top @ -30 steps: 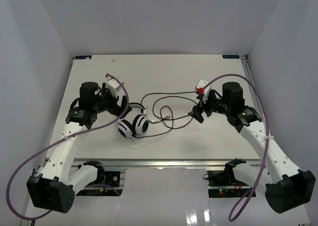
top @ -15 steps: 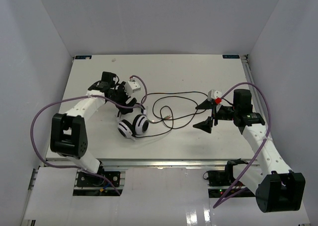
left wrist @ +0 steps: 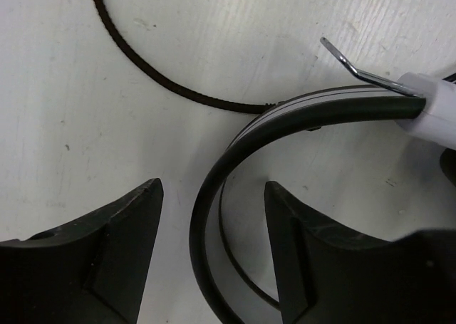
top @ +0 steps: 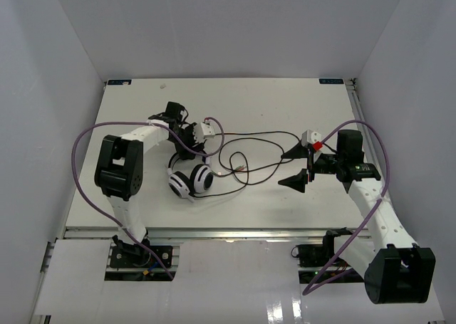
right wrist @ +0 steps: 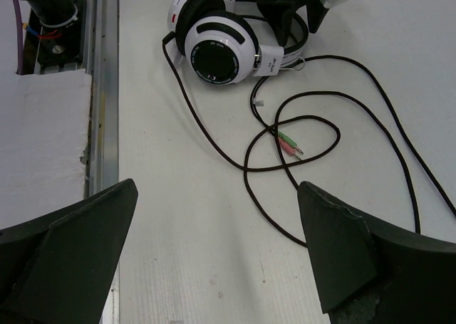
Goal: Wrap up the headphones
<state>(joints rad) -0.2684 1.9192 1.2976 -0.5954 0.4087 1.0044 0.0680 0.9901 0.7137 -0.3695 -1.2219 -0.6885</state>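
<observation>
Working view of the table (top: 263,103) as I see it from the console. The headphones (top: 191,179) lie left of centre on the table, earcups (right wrist: 217,53) side by side and nearest the arm bases, black centres ringed in white. The left gripper (left wrist: 214,196) reaches down at the far side of the headphones. In the left wrist view its two black fingers (left wrist: 107,260) straddle the curved headband (left wrist: 320,103), one on each side. White table shows between each finger and the band, so I read this gripper as released, not clamped on anything. A thin dark cable (left wrist: 192,96) curves across the table just beyond the headband. In the overhead view it runs on rightward in loose, overlapping loops towards the right arm. Two small plugs (right wrist: 288,144), one pink and one green, lie together inside the loops, right of the earcups. The right gripper (top: 291,169) hangs above the table at the right end of the loops, fingers spread wide with nothing between them, well apart from the headphones.
</observation>
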